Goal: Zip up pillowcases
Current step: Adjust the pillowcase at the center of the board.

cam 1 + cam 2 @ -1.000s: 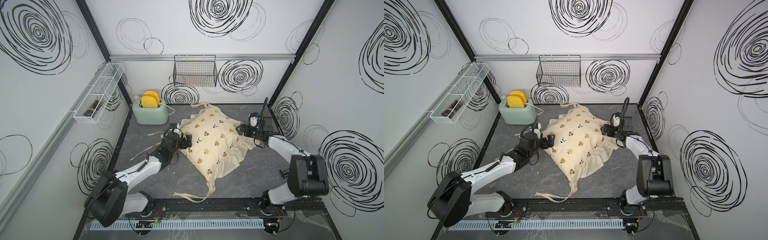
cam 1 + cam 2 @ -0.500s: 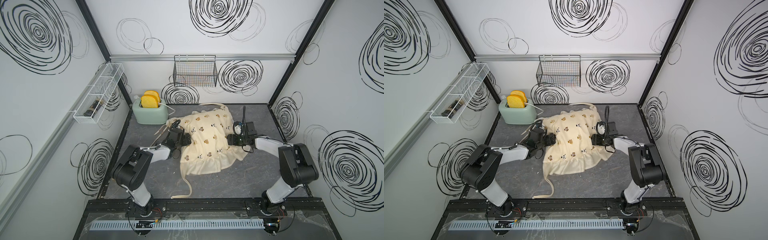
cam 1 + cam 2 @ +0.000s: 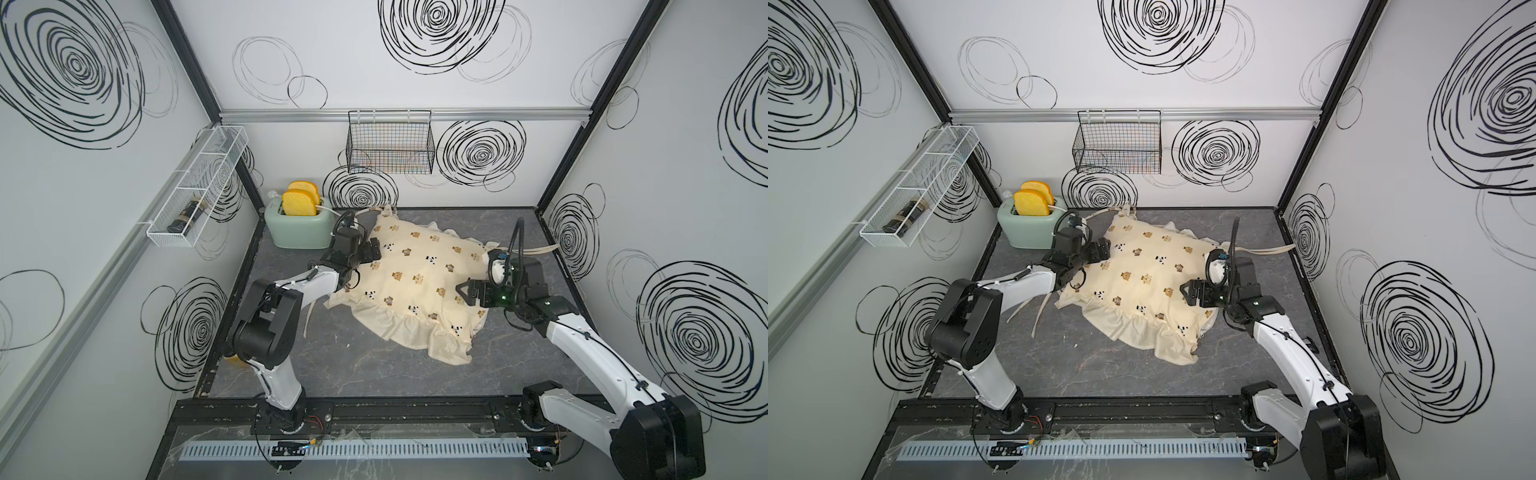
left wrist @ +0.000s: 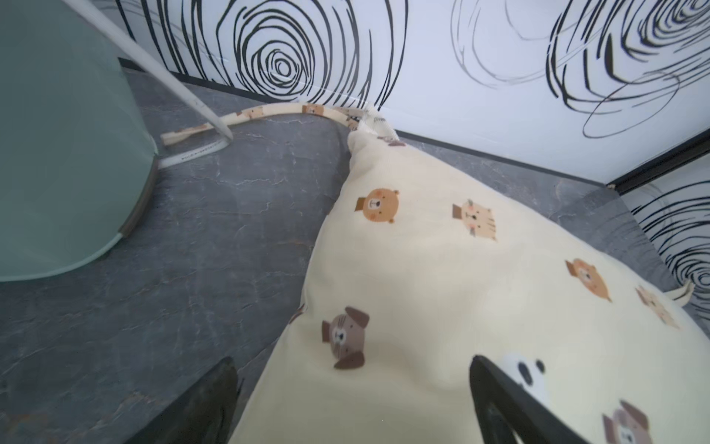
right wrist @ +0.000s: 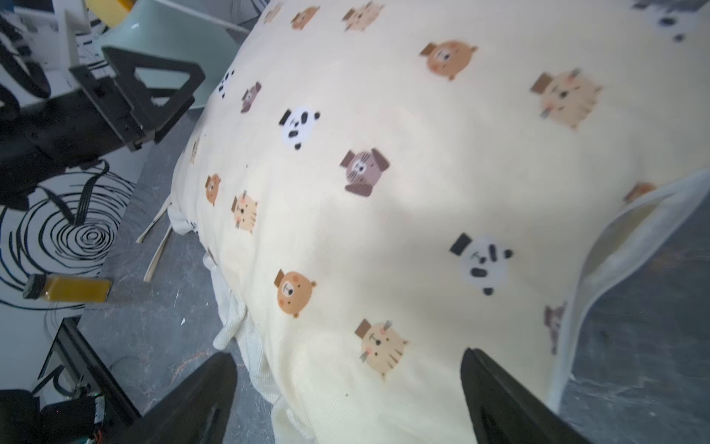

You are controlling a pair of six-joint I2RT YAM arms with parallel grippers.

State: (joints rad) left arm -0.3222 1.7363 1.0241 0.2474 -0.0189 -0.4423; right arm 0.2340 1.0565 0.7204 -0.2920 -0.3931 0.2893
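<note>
The cream pillowcase [image 3: 415,282] [image 3: 1142,282], printed with small bears and pandas, lies plump in the middle of the grey table with its ruffled edge toward the front. My left gripper [image 3: 371,252] [image 3: 1101,250] is open at its far left side. In the left wrist view the left gripper [image 4: 351,363] straddles the cloth [image 4: 461,288] without pinching it. My right gripper [image 3: 464,293] [image 3: 1187,293] is open over the pillow's right side. In the right wrist view the right gripper [image 5: 345,355] hangs above the print [image 5: 384,192]. No zip shows.
A mint toaster [image 3: 297,226] with yellow toast stands at the back left, close behind the left gripper. Cream ties trail right [image 3: 540,250] and left [image 3: 1038,316]. A wire basket [image 3: 390,143] and a white shelf [image 3: 195,191] hang on the walls. A yellow bottle [image 5: 73,288] stands at the table's left edge.
The pillow has turned, and its ruffle now faces the front. The right arm has stretched out from its folded pose. Both grippers have widened again after a brief narrowing.
</note>
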